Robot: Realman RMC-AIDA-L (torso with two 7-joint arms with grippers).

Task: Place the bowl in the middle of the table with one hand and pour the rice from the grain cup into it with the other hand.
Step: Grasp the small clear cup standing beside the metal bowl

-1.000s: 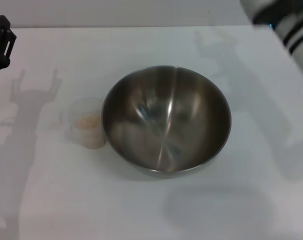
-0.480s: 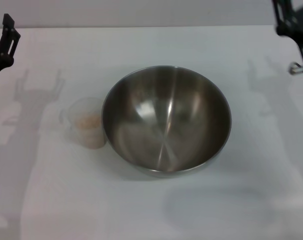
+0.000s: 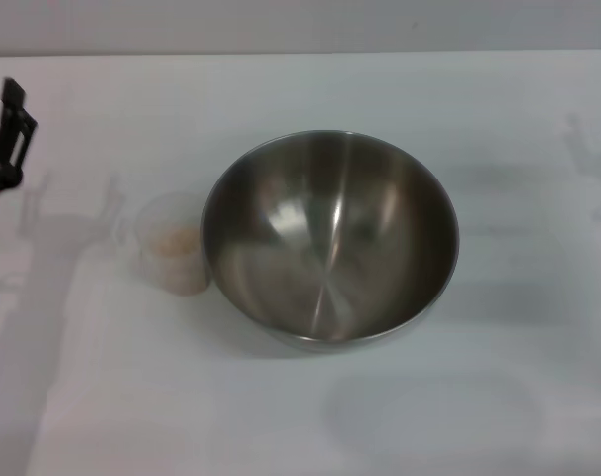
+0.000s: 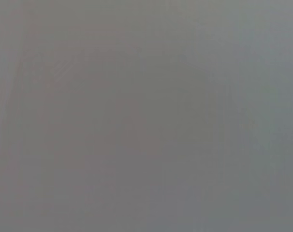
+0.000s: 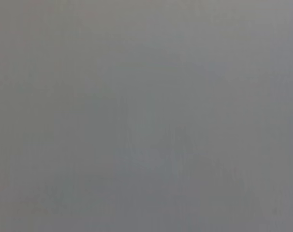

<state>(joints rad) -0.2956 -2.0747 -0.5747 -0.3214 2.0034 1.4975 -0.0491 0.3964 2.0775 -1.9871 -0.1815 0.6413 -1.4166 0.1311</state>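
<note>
The bowl [image 3: 330, 238] stands upright near the middle of the white surface [image 3: 499, 119] in the head view, its brushed steel interior holding nothing visible. The grain cup [image 3: 170, 243] stands upright on the robot's left side of the bowl, just beside its rim; whether the 2 touch cannot be told. The rice [image 3: 175, 238] lies inside the cup as a pale beige layer. The left claw [image 3: 8, 139] appears at the left edge of the head view, well apart from the cup and holding nothing; only part of its black frame is visible, so how far it is open cannot be told. The right claw does not appear in the head view. Both wrist views show only a uniform grey field with no identifiable object.
</note>
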